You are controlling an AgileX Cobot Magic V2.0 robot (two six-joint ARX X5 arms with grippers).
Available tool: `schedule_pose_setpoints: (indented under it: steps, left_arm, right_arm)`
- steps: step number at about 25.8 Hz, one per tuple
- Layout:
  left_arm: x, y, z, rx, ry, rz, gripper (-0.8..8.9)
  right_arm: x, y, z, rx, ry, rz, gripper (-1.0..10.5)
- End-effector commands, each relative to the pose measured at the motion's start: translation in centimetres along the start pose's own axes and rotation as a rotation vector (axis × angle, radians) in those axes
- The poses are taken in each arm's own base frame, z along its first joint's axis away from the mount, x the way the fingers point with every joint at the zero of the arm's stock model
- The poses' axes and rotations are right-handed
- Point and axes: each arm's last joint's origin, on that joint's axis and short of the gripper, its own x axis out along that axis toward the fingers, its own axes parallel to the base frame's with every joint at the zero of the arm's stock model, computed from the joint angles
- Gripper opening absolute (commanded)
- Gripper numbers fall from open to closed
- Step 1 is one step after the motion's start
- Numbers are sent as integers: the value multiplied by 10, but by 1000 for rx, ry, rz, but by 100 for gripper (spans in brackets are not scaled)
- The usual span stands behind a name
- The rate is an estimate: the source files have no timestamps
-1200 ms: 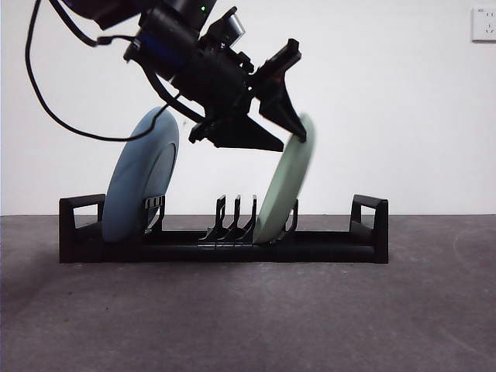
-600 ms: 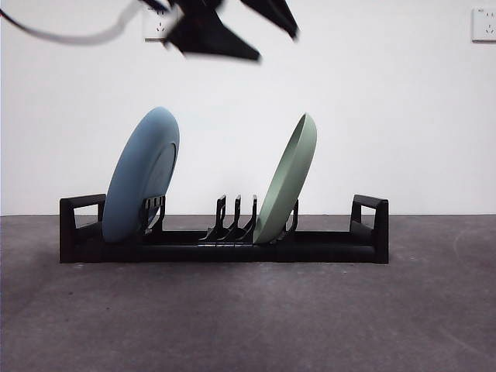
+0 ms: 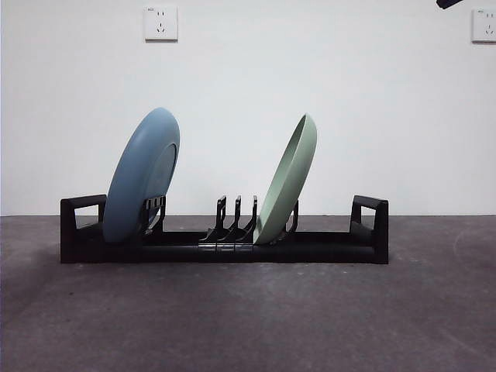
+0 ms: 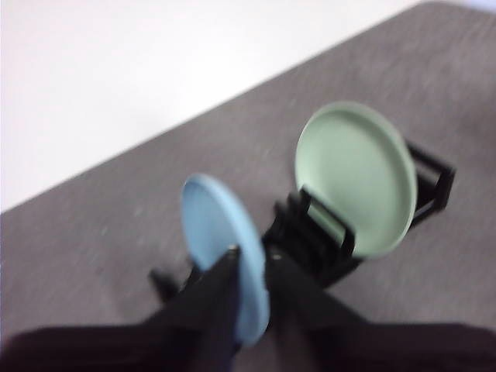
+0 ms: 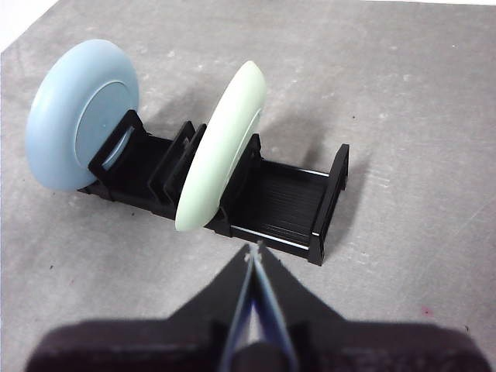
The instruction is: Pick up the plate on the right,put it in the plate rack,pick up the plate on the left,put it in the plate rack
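**Both plates seated in rack; both grippers clear and holding nothing**

The plate rack (image 3: 225, 240) stands on the dark grey table (image 3: 248, 318), its length running across the front view, with a squared loop handle at each end. Two plates stand on edge in it.

The blue plate (image 3: 142, 177) sits near the rack's left end in the front view, leaning with its top tilted to the right and its lower edge down among the dividers beside the left handle. The green plate (image 3: 287, 180) sits near the middle of the rack, leaning the same way, its lower edge lodged just right of the three upright curved dividers (image 3: 236, 219) that stand bare between the two plates. The plates are well apart and do not touch. The stretch of rack from the green plate to the right handle carries nothing.

The left gripper (image 4: 248, 260) is raised well above the rack, looking down on both plates; its picture is blurred. Its jaws stand a narrow gap apart with nothing between them.

The right gripper (image 5: 253, 252) hangs above the table short of the rack's near end, its jaws pressed together and holding nothing.

In the front view only a black tip (image 3: 449, 3) shows at the top right corner. Two wall sockets (image 3: 160, 22) sit high on the white wall.
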Motion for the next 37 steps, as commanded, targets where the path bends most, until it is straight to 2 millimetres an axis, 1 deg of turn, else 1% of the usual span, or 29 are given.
schedule_pose_setpoints:
  steps: [1, 4, 6, 8, 11, 13, 14, 16, 18, 22, 37]
  left_arm:
    - [-12, 5, -7, 21, 33, 18, -8]
    - [-29, 9, -24, 0, 17, 59, -8]
    - [-37, 8, -43, -30, -9, 67, -8]
    - [-41, 7, -68, -63, -27, 101, -8]
    - [-46, 4, -105, -142, -60, 116, -8]
    - [-48, 3, -125, -178, -77, 117, -8]
    - [-50, 2, -131, -185, -94, 117, -8]
    - [-52, 3, -132, -192, -117, 112, -8]
    - [-53, 3, -130, -200, -139, 111, -8]
    - [-52, 3, -130, -211, -134, 113, -4]
    - [-52, 3, -131, -207, -119, 116, -4]
  right_arm:
    - [-2, 1, 0, -13, -16, -3, -15]
    - [-11, 3, -6, -28, -84, -6, -15]
    - [-17, 3, -15, -30, -138, -52, -15]
    - [-25, 3, -29, -34, -183, -99, -15]
    - [-38, 6, -53, -40, -255, -104, -15]
    - [-47, 7, -72, -47, -309, -111, -15]
    - [-51, 8, -81, -49, -333, -128, -14]
    - [-54, 8, -89, -51, -344, -130, -12]
    - [-56, 9, -92, -49, -336, -131, -11]
    - [-55, 9, -92, -3, -334, -120, 4]
    - [-53, 8, -92, -2, -323, -121, 4]
